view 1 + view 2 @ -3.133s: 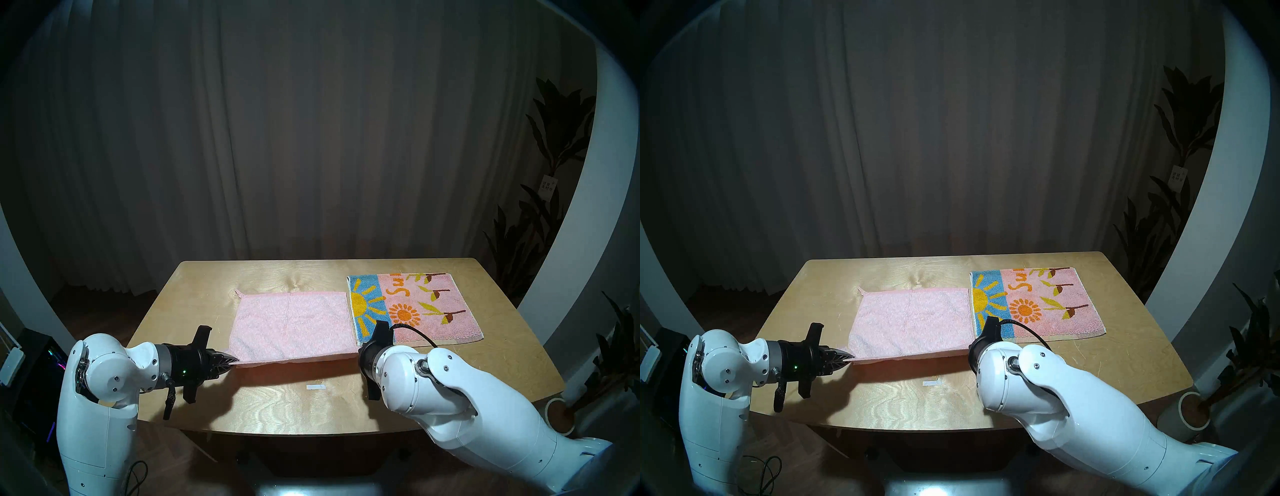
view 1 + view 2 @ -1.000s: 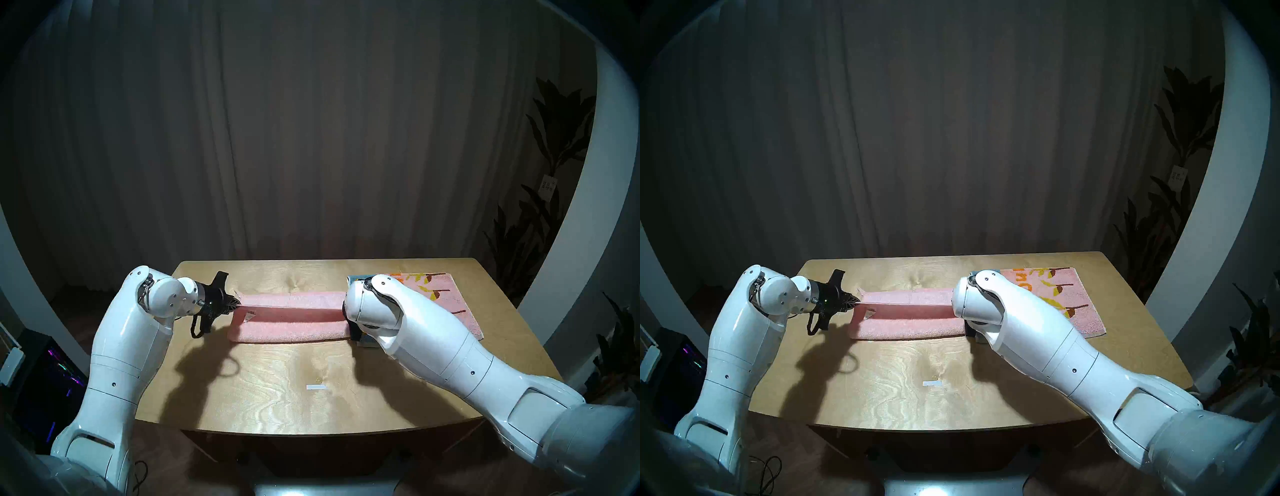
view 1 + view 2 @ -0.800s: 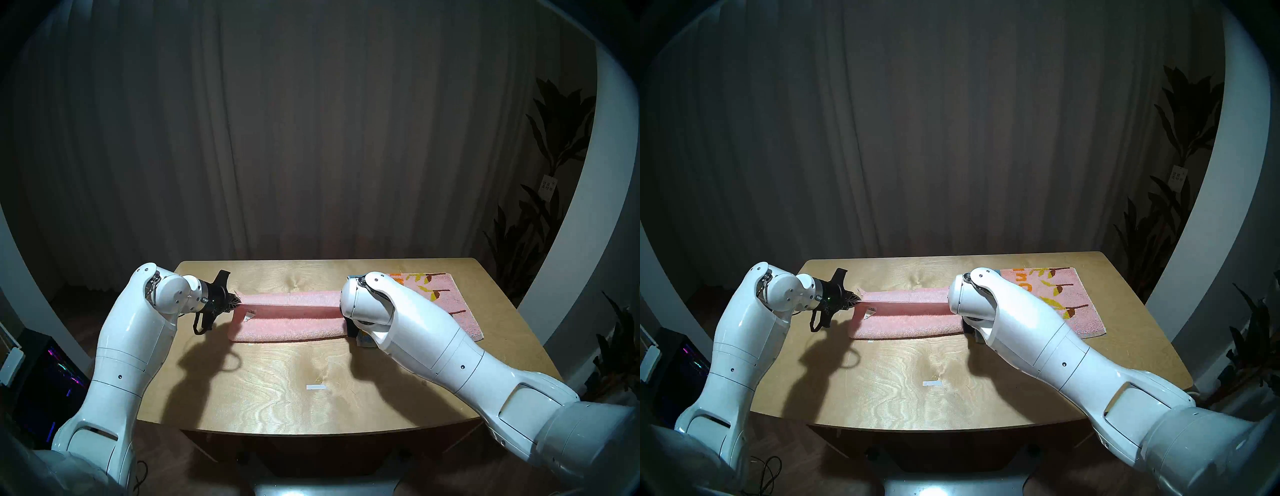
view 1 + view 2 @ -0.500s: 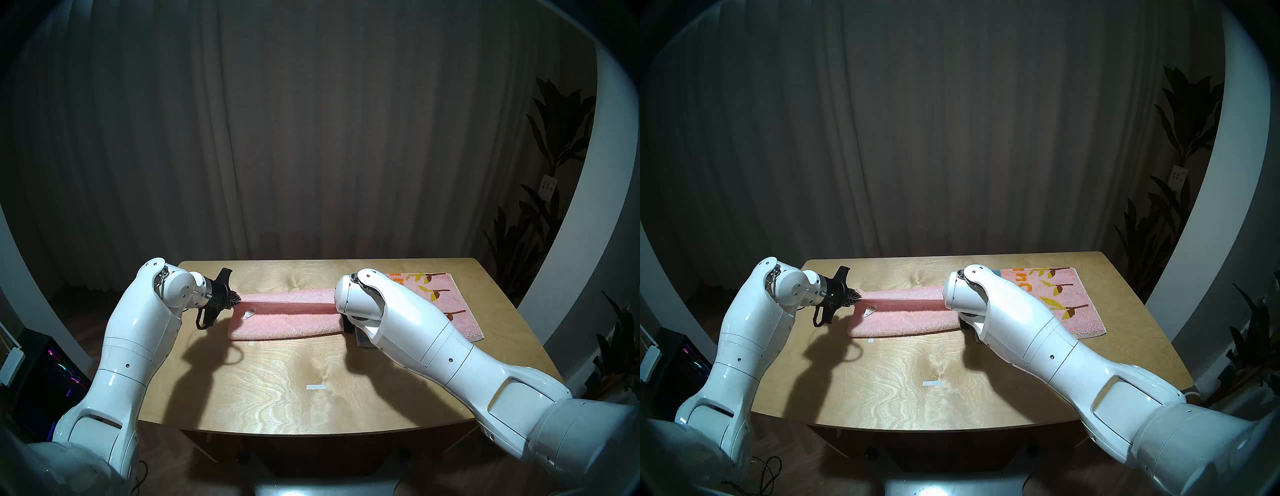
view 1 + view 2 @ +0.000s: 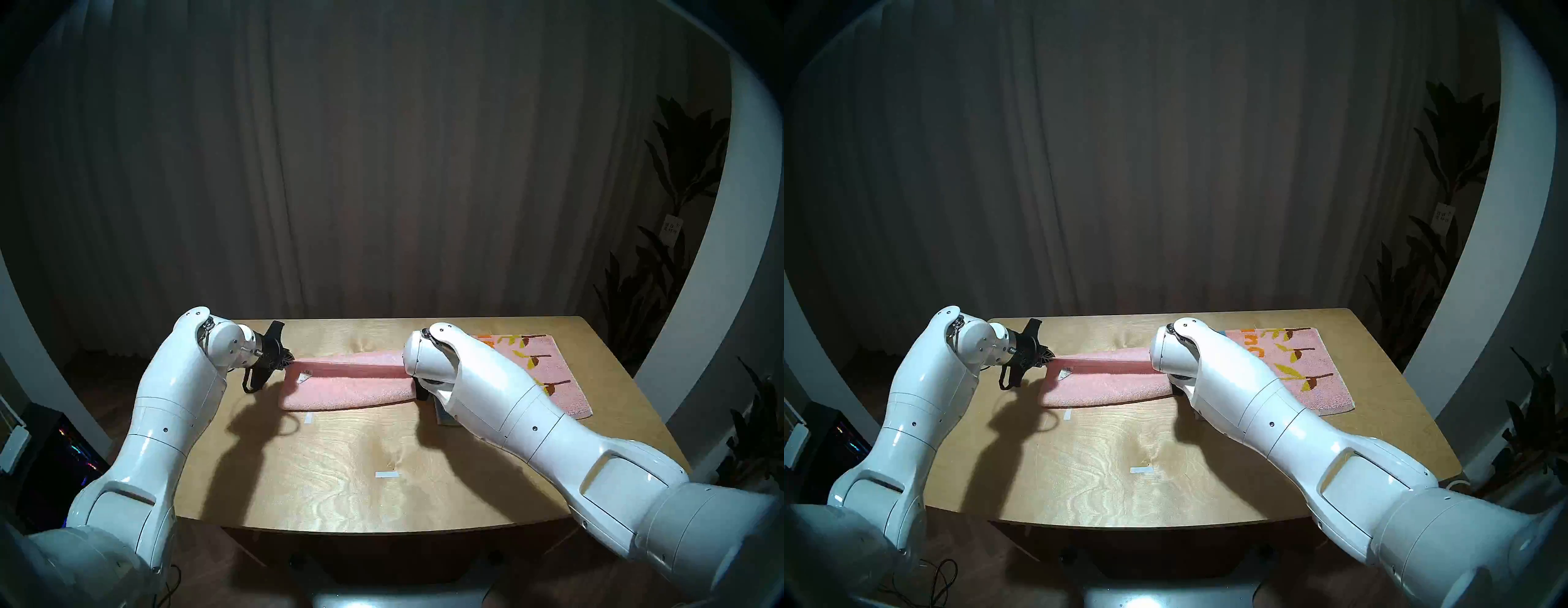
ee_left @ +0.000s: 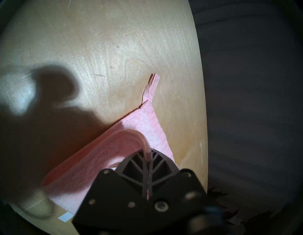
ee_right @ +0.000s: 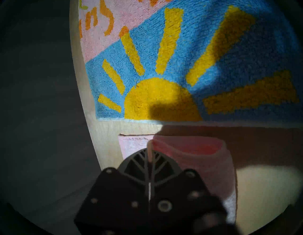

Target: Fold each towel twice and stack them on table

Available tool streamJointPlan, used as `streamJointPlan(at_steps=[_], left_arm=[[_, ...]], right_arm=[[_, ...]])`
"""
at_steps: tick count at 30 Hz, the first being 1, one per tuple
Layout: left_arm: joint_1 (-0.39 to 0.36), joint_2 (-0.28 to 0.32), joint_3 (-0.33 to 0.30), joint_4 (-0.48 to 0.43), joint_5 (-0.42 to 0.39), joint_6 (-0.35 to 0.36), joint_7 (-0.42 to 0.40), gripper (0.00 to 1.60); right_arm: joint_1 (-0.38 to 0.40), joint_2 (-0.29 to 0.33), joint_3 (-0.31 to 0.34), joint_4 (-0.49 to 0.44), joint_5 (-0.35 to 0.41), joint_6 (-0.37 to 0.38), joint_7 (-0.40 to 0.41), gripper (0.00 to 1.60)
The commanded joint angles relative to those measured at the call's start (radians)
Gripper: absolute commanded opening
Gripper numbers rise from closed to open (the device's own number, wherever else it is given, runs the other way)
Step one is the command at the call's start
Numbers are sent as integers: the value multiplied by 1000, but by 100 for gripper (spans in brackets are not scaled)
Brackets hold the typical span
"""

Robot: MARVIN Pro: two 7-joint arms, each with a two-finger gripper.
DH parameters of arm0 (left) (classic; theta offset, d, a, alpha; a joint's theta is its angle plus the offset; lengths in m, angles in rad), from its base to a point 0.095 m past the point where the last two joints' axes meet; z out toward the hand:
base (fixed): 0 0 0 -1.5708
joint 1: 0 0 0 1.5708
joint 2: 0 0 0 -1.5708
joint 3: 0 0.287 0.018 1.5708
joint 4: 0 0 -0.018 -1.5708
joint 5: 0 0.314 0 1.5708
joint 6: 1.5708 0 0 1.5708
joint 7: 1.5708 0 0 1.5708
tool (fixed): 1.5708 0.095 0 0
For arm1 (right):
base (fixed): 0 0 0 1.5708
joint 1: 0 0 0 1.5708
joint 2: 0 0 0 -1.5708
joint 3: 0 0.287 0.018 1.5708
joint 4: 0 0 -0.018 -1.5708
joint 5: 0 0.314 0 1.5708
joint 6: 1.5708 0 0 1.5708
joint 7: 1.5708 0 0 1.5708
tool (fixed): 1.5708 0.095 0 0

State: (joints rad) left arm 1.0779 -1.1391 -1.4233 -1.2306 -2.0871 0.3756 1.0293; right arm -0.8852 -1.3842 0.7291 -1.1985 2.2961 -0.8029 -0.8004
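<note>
Dark pleated curtain [image 5: 382,170] behind the worktop [image 5: 348,479], tall leafy plants [image 5: 674,220] at the far right, a lit computer case [image 5: 72,450] on the floor to the left. Two small white tape strips on the wood: one [image 5: 387,474] near the front middle, one [image 5: 308,418] just before the near edge of the pink towel. Bulky white right forearm [image 5: 500,395] lying across the view, hiding the right pincer from both head cameras and covering the blue end of the patterned towel.

Plain pale pink towel [image 5: 352,388] at mid-worktop, doubled lengthwise: lower layer flat on the wood, upper layer raised along its far edge and stretched taut between the two arms, a dark hollow showing under it. Small white label [image 5: 304,377] on the outer face near the left end. Hanging loop [image 6: 153,85] lying flat on the wood at the far left corner. Patterned towel [image 5: 547,373] spread flat to the right, just beside the pink one and apart by a narrow strip of wood; yellow sun on blue [image 7: 160,98], orange lettering, leaves on pink.

Left pincer [image 6: 148,161] pressed together on the raised left corner of the pink towel, cloth curling up out of the tips. Right pincer [image 7: 150,155] likewise pressed together on the raised right corner, a thin edge of cloth caught between the tips, patterned towel lying just beyond
</note>
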Motion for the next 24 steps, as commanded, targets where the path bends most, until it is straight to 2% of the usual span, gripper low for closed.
streamJointPlan(at_steps=[1,7,11,12,13,15,16,17,19,20,24], left_arm=[[-92,-2,17,66,47,-6,-36,0],[-115,-7,34,107,61,-8,-55,0],[-131,-8,41,124,67,-10,-65,0],[-134,-8,42,127,68,-11,-67,0],[-138,-8,43,130,70,-11,-70,0],[-143,-9,45,136,73,-11,-73,0],[-146,-9,45,139,75,-11,-74,0],[-148,-10,46,142,78,-12,-76,0],[-152,-11,47,146,81,-12,-78,0],[-154,-12,47,148,83,-12,-79,0],[-160,-14,48,154,91,-11,-85,0]], right_arm=[[62,-48,19,102,0,26,35,0],[89,-81,28,186,3,59,57,0],[102,-95,39,222,7,77,71,9],[104,-98,42,229,8,80,75,29],[103,-100,48,234,11,89,87,56],[106,-104,53,243,12,99,96,36],[109,-106,54,248,10,101,99,61],[111,-109,60,250,12,107,107,74],[117,-113,62,256,9,116,117,139],[120,-115,64,259,9,121,121,160],[138,-130,73,282,6,143,147,160]])
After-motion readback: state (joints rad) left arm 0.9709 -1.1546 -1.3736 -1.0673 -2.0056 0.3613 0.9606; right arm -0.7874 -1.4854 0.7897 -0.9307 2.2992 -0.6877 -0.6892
